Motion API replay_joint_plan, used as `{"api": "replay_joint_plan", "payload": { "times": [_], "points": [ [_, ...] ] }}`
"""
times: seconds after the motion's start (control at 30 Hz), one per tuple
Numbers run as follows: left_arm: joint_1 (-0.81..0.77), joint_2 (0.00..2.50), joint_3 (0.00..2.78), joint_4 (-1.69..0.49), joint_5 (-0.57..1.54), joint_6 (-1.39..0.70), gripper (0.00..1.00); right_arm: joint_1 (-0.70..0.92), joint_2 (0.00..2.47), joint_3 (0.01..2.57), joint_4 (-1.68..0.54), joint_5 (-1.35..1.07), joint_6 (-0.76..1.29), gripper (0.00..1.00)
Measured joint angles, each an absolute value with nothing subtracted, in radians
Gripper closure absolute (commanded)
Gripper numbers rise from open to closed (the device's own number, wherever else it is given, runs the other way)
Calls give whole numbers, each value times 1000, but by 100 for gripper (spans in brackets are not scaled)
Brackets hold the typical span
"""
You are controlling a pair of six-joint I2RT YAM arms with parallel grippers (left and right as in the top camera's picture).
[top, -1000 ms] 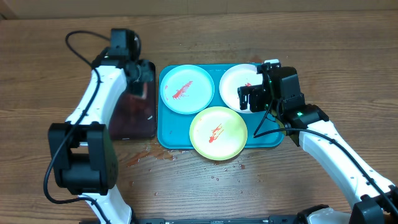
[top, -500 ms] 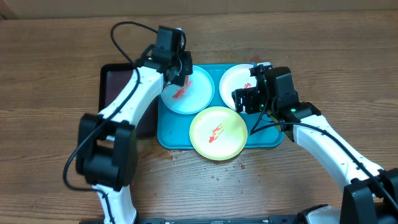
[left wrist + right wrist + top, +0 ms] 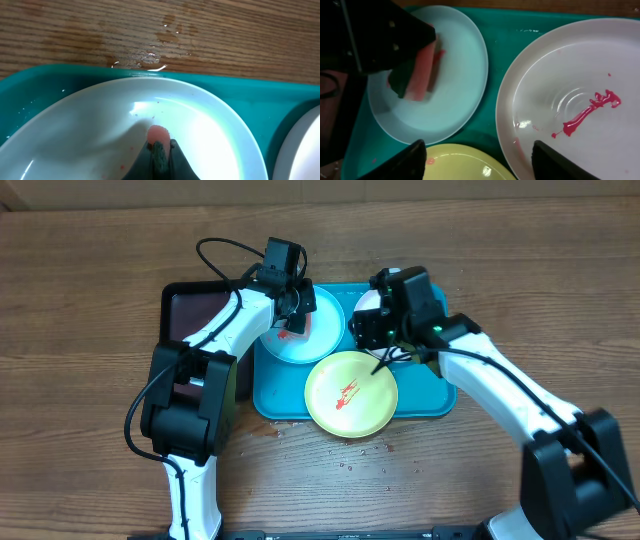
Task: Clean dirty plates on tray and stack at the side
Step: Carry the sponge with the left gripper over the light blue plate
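The turquoise tray (image 3: 272, 395) holds three plates. My left gripper (image 3: 291, 315) is shut on a pink sponge with a green scrub side (image 3: 159, 142) and presses it onto the light blue plate (image 3: 310, 340). The same plate (image 3: 90, 125) fills the left wrist view. My right gripper (image 3: 372, 330) is open and empty above the left edge of the white plate (image 3: 580, 90), which carries a red smear (image 3: 590, 114). My right arm hides most of that plate from overhead. The pale green plate (image 3: 350, 393), smeared red, lies at the tray's front.
A smaller black tray (image 3: 190, 315) with a dark reddish inside lies left of the turquoise tray, partly under my left arm. Wet spots mark the wood in front of the tray (image 3: 262, 430) and behind it (image 3: 150, 57).
My left gripper came from the black tray with the sponge onto the light blue plate. My right gripper moved left over the white plate toward the tray's middle.
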State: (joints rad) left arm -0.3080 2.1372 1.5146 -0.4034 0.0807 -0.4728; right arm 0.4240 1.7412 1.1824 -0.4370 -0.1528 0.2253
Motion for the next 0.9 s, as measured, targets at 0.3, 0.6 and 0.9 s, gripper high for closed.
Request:
{"api": "replay_joint_plan", "payload": {
  "times": [0.3, 0.6, 0.9],
  "points": [
    [-308, 2169, 1515, -396, 67, -508, 96, 425, 1843, 1193, -411, -152, 257, 44],
    [-308, 2169, 1515, -395, 63, -522, 96, 449, 1884, 1198, -346, -153, 258, 46],
    [-308, 2169, 1515, -395, 59, -525, 96, 512, 1929, 1206, -311, -149, 237, 53]
  ]
}}
